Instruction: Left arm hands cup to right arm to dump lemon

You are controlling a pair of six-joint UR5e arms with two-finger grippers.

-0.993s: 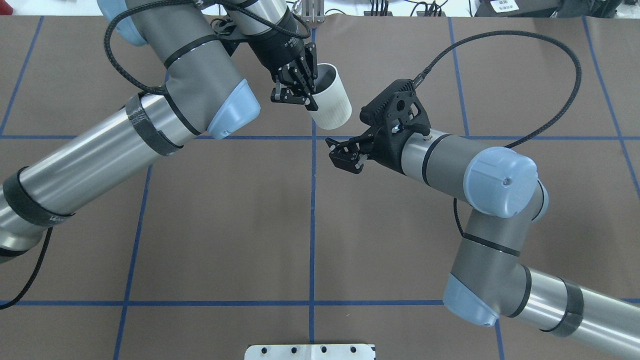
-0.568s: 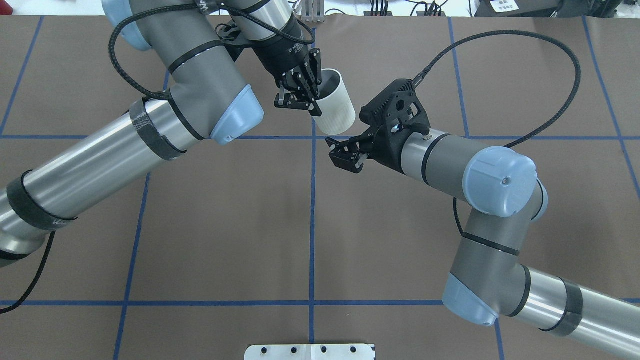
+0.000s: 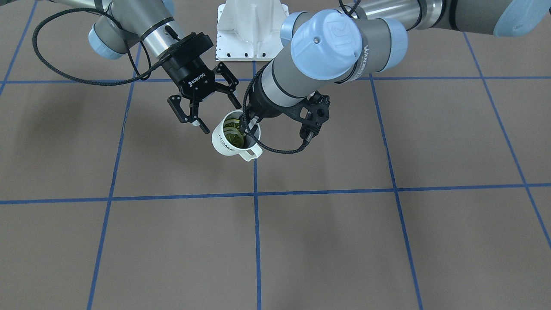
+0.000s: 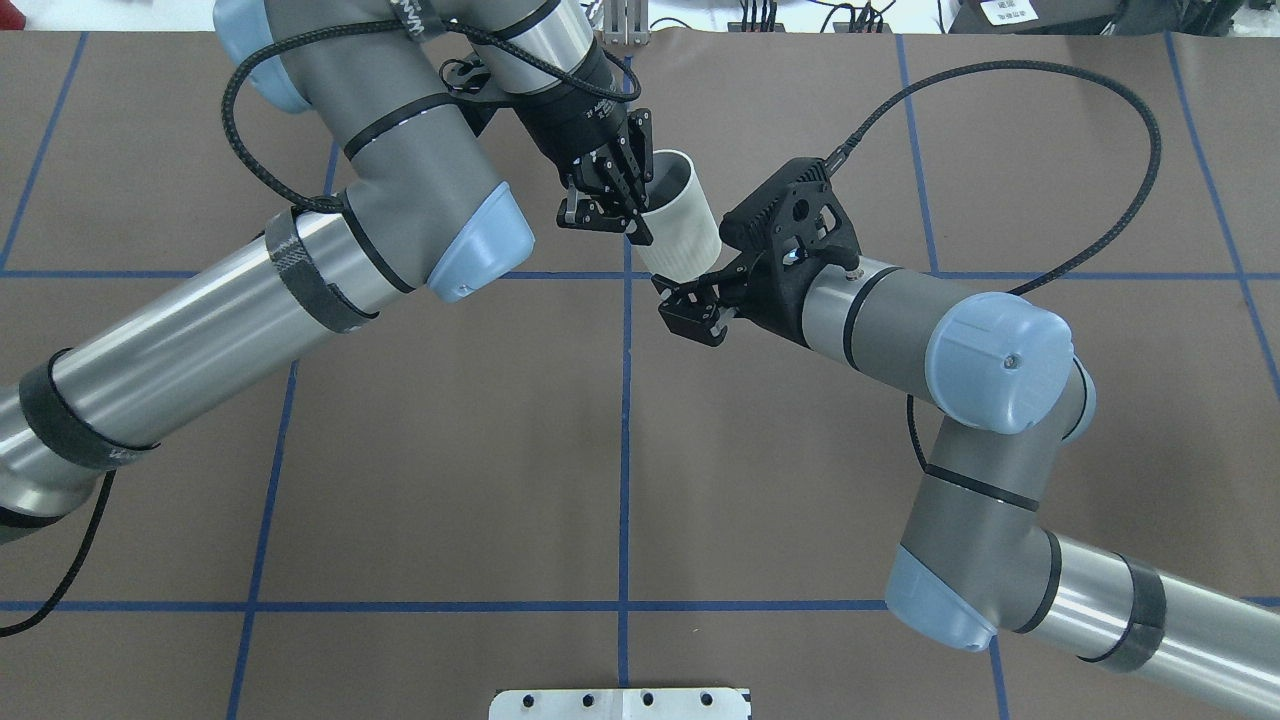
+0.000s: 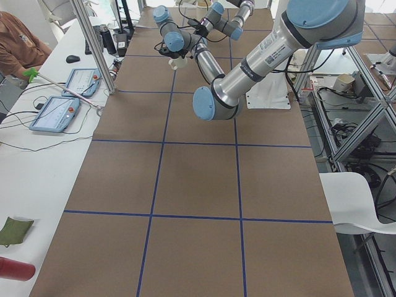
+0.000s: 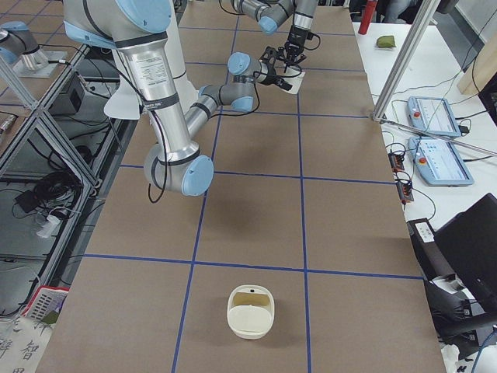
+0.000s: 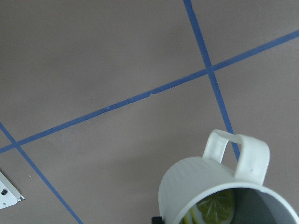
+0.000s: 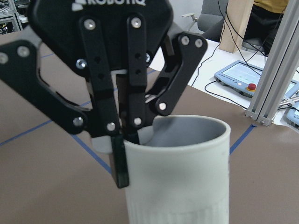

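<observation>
So the left gripper has its jaws pinched on the cup rim, mid-air over the tabletop, lemon inside. I reckon that leaves the body free for the right gripper, jaws wide apart just beside it.

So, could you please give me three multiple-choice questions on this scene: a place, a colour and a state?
1. Where are the lemon slices?
A. on the table
B. inside the cup
C. on a plate

2. What colour is the cup's outside?
A. white
B. red
C. black

3. How is the right hand?
A. shut on the cup
B. shut on a slice
C. open

Answers:
1 B: the left wrist view shows slices inside it.
2 A: its wall is white.
3 C: its jaws stand apart, gripping nothing.
</observation>
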